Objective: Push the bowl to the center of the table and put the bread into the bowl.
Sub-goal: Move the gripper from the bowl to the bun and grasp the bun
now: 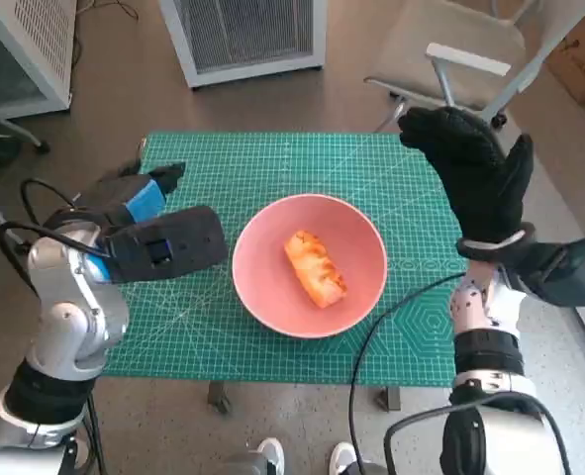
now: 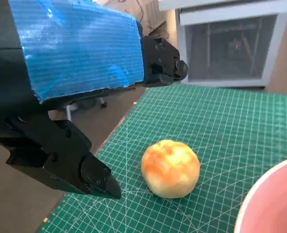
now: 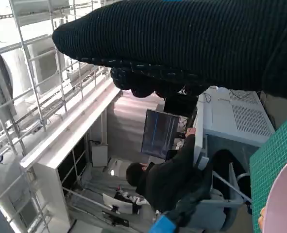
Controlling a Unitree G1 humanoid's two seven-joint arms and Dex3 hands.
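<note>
The left robot hand (image 1: pixel 158 237), fingers apart and holding nothing, hovers just left of the pink bowl (image 1: pixel 262 297) mid-tabletop (image 1: pixel 431 356). A round bun (image 2: pixel 171 168) lies beside it. The bread loaf (image 1: pixel 315 267) lies diagonally inside. The right robot hand (image 1: pixel 475 173), spread and empty, hangs right of the bowl.

Left hand (image 1: pixel 158 233): black housing, back covered in wrinkled blue tape. Right hand (image 1: pixel 475 173): covered by a black knitted glove. Both forearms were seen as pale silver-grey segments, with black cables looped beside them.
</note>
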